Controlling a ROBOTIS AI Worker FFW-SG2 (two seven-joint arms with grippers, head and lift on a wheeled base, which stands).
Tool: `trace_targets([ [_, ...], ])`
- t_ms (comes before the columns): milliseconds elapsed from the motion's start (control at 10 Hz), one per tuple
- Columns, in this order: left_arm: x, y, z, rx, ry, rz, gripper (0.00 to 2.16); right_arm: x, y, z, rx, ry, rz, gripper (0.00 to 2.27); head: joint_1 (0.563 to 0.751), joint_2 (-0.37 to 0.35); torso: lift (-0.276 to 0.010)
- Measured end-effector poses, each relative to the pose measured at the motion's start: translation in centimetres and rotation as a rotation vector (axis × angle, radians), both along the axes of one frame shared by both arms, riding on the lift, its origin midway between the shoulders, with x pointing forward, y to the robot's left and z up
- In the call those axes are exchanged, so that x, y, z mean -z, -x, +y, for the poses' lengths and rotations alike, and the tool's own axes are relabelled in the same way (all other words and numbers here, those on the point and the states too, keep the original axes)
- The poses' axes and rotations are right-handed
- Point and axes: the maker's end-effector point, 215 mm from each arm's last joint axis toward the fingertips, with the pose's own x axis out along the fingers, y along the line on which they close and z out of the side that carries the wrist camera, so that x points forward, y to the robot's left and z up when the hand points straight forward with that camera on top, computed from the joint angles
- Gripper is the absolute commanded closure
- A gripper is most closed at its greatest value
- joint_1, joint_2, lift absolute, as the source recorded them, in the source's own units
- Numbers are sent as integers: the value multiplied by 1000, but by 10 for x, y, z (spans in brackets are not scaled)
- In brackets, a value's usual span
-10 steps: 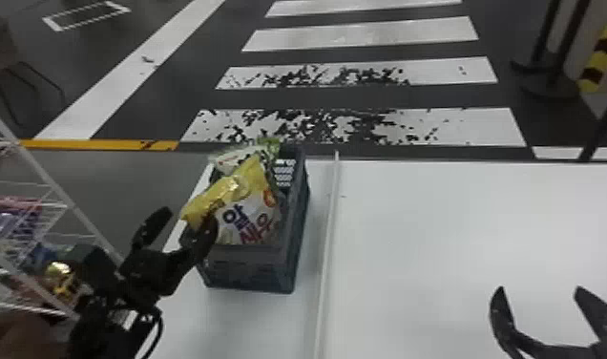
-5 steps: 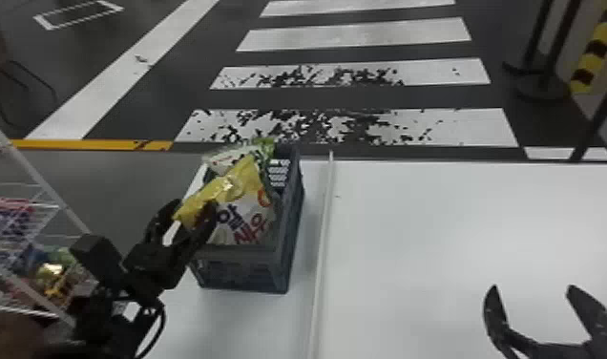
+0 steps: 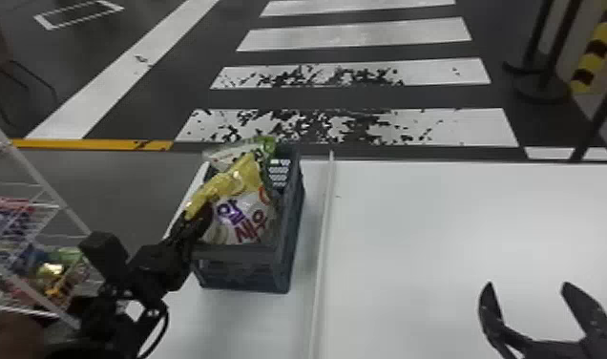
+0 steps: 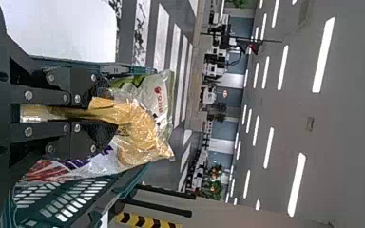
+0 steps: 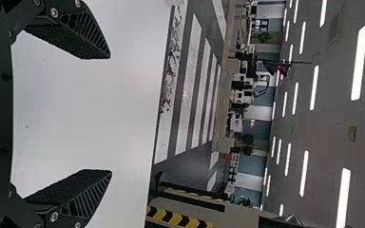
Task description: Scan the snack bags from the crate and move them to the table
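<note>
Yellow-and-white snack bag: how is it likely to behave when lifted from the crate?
The yellow-and-white snack bag is probably floppy, since its yellow end creases and bunches in the left gripper. Its shiny, wrinkled film may prove slippery under a weak pinch. Its pillowy shape in the crate suggests it is light for its size.

Left tool (image 3: 198, 218), fingers earlier apart, now tight on the yellow bag (image 3: 238, 184)

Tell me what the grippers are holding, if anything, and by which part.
The left gripper pinches the yellow-and-white plastic snack bag by its crumpled yellow end; the open right gripper holds nothing.
</note>
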Motion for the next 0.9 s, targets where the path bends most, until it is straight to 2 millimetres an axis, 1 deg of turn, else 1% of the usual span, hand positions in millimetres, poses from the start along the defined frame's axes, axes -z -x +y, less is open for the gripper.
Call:
trace_targets([
  [200, -5, -1, -7, 11, 3, -9, 2061, -2, -1, 2, -1, -5, -7, 130, 695, 185, -95],
  [300, -10, -1, -13, 19, 5, -21, 2061, -3, -1, 2, 0, -7, -9, 134, 695, 183, -95],
  [400, -20, -1, -20, 31, 7, -39, 2061, -3, -1, 2, 4, -8, -10, 134, 695, 175, -95],
  [600, -44, 0, -35, 48, 12, -73, 2061, -3, -1, 3, 9, -9, -12, 137, 695, 154, -95],
  [700, -61, 0, -39, 41, 10, -97, 2061, -2, 0, 4, 7, -8, -10, 137, 695, 149, -95],
  [800, -79, 1, -41, 25, -10, -125, 2061, 0, 0, 7, 3, -7, -8, 137, 695, 148, -95],
  [900, -89, 1, -40, 8, -27, -140, 2061, 1, 0, 8, 0, -8, -6, 137, 695, 151, -95],
])
